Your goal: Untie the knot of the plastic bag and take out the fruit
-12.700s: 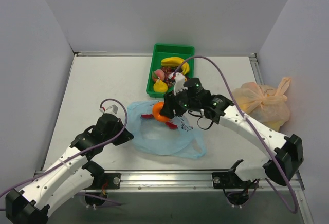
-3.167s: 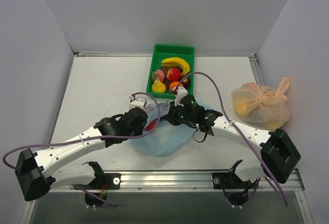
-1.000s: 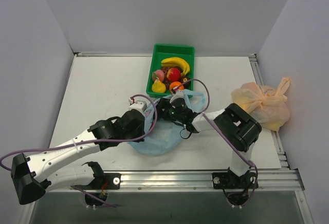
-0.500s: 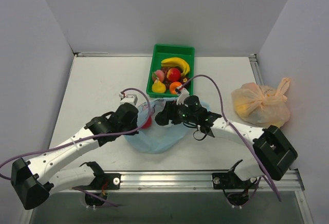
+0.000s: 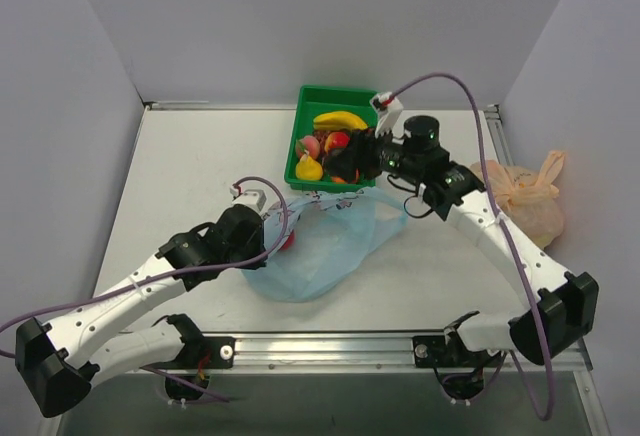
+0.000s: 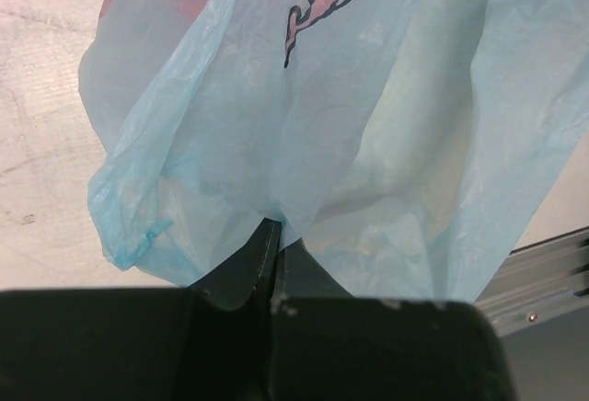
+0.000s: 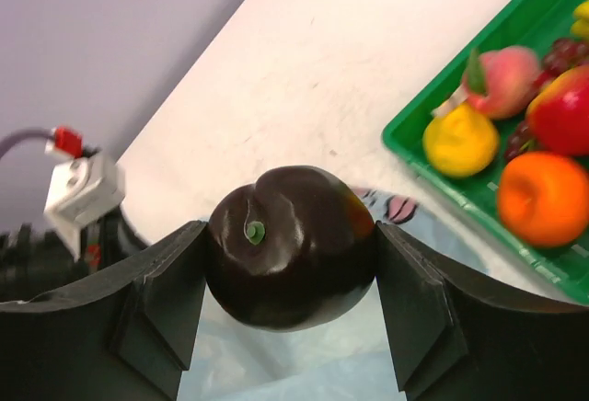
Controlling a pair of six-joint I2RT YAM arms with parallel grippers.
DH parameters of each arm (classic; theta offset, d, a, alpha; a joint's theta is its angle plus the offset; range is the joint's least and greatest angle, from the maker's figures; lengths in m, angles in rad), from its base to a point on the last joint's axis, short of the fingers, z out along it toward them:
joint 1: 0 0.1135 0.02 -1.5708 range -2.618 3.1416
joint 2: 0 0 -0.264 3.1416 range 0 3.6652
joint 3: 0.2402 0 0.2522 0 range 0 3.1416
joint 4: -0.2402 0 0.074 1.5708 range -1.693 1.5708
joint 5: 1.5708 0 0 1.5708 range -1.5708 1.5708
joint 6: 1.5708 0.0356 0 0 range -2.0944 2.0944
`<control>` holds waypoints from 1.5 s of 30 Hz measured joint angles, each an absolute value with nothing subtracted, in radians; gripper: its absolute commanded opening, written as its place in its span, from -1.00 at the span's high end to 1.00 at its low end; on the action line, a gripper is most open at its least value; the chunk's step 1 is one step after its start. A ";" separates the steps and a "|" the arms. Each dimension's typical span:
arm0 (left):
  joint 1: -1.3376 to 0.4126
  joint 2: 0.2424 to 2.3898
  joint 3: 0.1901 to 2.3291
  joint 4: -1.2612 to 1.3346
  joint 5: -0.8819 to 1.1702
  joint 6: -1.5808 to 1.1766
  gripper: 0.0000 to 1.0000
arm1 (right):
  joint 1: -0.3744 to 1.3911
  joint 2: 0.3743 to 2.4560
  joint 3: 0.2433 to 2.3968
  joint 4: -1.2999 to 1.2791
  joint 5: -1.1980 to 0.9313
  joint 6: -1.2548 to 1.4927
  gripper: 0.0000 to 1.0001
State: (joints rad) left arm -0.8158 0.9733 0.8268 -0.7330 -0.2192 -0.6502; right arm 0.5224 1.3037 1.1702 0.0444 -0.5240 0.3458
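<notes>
Right fingers (image 7: 156, 318) are clamped on one dark apple (image 7: 290, 272), round and glossy, held up by the near end of the green plastic tray (image 5: 340, 92). Left fingers (image 6: 241, 277) pinch shut on a fold of the thin, crinkled blue bag (image 6: 368, 143), which lies slumped on the desk (image 5: 190, 166) just in front of the tray. I count two bags: this printed one and a knotted orange bag (image 5: 520, 196) at far right. The tray holds one curved banana (image 5: 340, 119), one orange (image 7: 543, 199), one peach (image 7: 506, 79), one yellow pear (image 7: 460, 139) and one red apple (image 7: 566, 111). The desk is matte white, with plain pale walls (image 5: 320, 16) around it.
</notes>
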 measured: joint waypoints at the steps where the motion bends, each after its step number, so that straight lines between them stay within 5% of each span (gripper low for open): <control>1: -0.815 0.963 0.823 -0.734 -0.213 -0.650 1.00 | 0.500 1.335 1.219 0.044 -0.524 0.336 0.54; 13: -0.814 0.924 0.795 -0.733 -0.112 -0.638 1.00 | 0.378 1.915 1.529 0.001 -0.481 0.287 0.63; 25: -0.809 0.929 0.791 -0.725 -0.096 -0.616 1.00 | 0.376 2.172 1.735 -0.040 -0.404 0.259 0.56; 28: -0.809 0.935 0.787 -0.722 -0.097 -0.616 1.00 | 0.372 2.231 1.796 -0.043 -0.384 0.258 0.30; 29: -0.809 0.936 0.785 -0.722 -0.097 -0.616 1.00 | 0.370 2.246 1.811 -0.046 -0.380 0.258 -0.04; 32: -0.808 0.936 0.783 -0.722 -0.099 -0.616 1.00 | 0.367 2.262 1.842 -0.059 -0.381 0.257 -0.55; 35: -0.806 0.935 0.783 -0.722 -0.105 -0.616 1.00 | 0.368 2.248 1.851 -0.067 -0.382 0.255 -0.82; 39: -0.803 0.935 0.783 -0.722 -0.118 -0.616 1.00 | 0.373 2.163 1.810 -0.080 -0.388 0.249 -1.00; 45: -0.797 0.936 0.789 -0.720 -0.139 -0.611 1.00 | 0.399 1.862 1.633 -0.094 -0.390 0.241 -0.94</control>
